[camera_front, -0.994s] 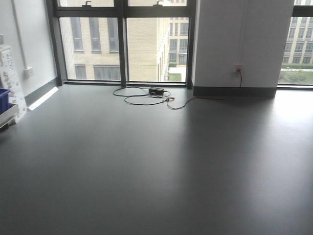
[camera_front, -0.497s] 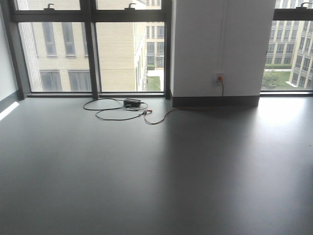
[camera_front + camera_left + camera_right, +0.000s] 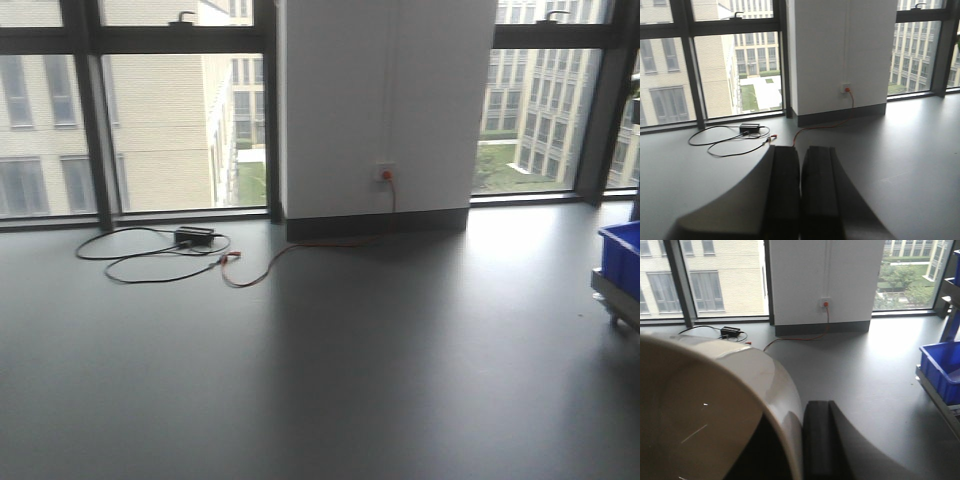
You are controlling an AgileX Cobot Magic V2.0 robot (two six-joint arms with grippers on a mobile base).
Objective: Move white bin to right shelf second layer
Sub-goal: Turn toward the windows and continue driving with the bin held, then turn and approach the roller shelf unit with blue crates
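Daylight is pouring through the windows [image 3: 170,130] along the top, glaring off the floor [image 3: 540,232] at right; the pillar [image 3: 385,100] is shadowing the middle. The white bin [image 3: 715,405] and left gripper [image 3: 800,150] are showing blurred.

White bin [image 3: 715,405] fills the lower left of the right wrist view.
Its glossy cream-white wall curves up to a smooth rounded rim, with the shadowed inside turned toward the lens. The outer wall lies against a dark finger [image 3: 817,440] of the right gripper [image 3: 801,415]. The right shelf [image 3: 935,392] shows as a steel frame holding a blue bin at the far right, possibly its second layer.
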